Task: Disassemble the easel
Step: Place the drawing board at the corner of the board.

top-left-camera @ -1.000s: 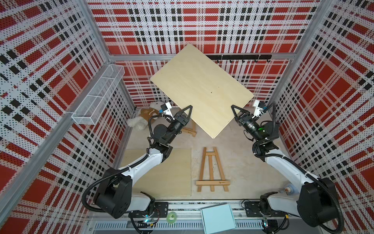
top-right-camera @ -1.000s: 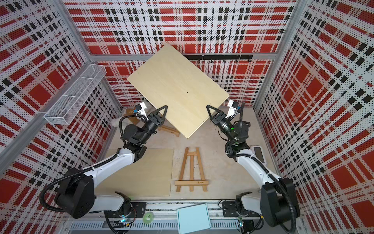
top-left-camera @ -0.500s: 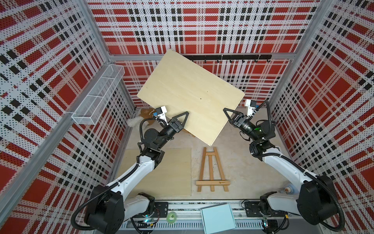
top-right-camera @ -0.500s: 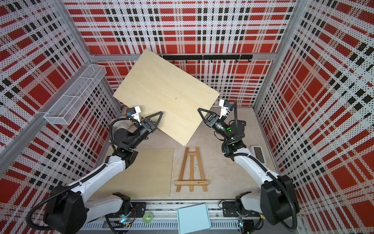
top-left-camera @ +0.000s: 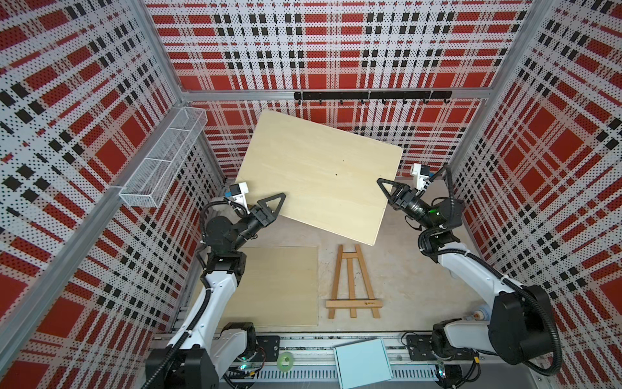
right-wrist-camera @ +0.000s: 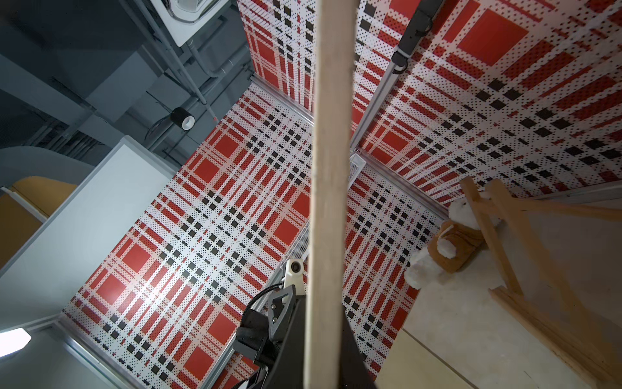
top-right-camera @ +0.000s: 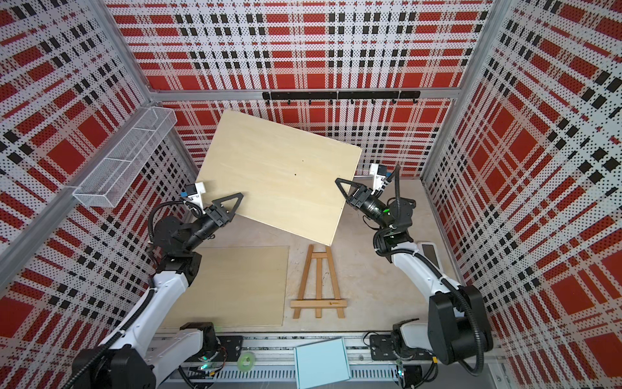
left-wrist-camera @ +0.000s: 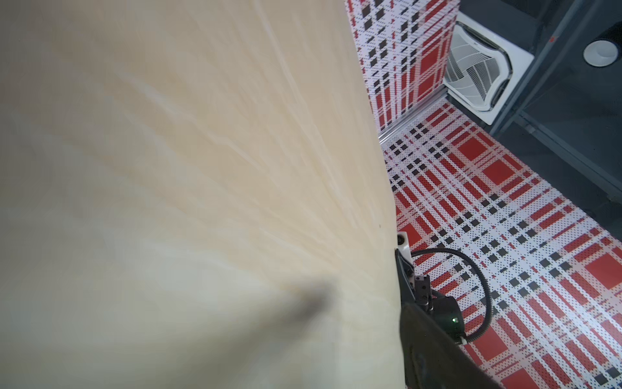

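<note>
A large pale plywood board (top-left-camera: 319,175) (top-right-camera: 279,175) hangs tilted above the table. My right gripper (top-left-camera: 387,188) (top-right-camera: 346,190) is shut on its right edge. In the right wrist view the board (right-wrist-camera: 331,168) shows edge-on between the right gripper (right-wrist-camera: 324,323) fingers. My left gripper (top-left-camera: 276,203) (top-right-camera: 234,202) is open at the board's lower left edge, one finger (left-wrist-camera: 424,340) beside the board's face (left-wrist-camera: 185,168). A small wooden easel (top-left-camera: 353,283) (top-right-camera: 318,283) lies flat on the table. Another easel frame (right-wrist-camera: 498,229) stands under the board, hidden in both top views.
A second plywood sheet (top-left-camera: 279,286) lies flat at the front left. A brown and white plush toy (right-wrist-camera: 447,242) sits by the hidden easel frame. A wire basket (top-left-camera: 165,158) hangs on the left wall, a black hook rail (top-left-camera: 370,96) on the back wall. A light blue box (top-left-camera: 361,362) rests on the front rail.
The board has swung lower and leftward, turning nearer to level. My left gripper has opened, let go of its edge and drawn back to the left. The right gripper keeps its hold.
</note>
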Robot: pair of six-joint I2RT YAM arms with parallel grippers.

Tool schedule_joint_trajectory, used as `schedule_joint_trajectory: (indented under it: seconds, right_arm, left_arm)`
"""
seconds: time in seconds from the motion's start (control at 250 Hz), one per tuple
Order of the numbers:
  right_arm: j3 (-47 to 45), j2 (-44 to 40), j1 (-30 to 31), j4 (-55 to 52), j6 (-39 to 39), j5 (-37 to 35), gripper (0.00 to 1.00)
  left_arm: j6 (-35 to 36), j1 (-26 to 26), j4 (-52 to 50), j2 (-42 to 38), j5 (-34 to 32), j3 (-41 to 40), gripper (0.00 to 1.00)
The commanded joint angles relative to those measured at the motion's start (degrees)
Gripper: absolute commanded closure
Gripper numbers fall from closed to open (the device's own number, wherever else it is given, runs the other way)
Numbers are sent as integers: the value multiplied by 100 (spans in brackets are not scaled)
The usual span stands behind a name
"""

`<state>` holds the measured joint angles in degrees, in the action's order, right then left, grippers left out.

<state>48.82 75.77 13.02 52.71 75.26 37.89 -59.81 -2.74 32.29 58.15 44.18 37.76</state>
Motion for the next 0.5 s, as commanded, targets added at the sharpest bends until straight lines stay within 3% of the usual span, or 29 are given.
schedule_joint_trajectory:
  seconds: [0.0, 0.176, 0.368, 0.496]
  right_arm:
    - [140, -417, -219, 1013, 140, -44, 100]
    - [56, -529, -471, 898, 416, 242, 100]
    - [-111, -555, -870, 963, 765, 562, 100]
    - [-90, -438, -1169, 1285, 1166, 965, 100]
  left_arm:
    - [-138, -466, 227, -106, 761, 47, 17]
    - [-487, -948, 415, 135, 1353, 231, 17]
    - [-1602, -1378, 1608, 591, 1847, 277, 17]
    - [-1975, -1465, 1989, 900, 2164, 336, 21]
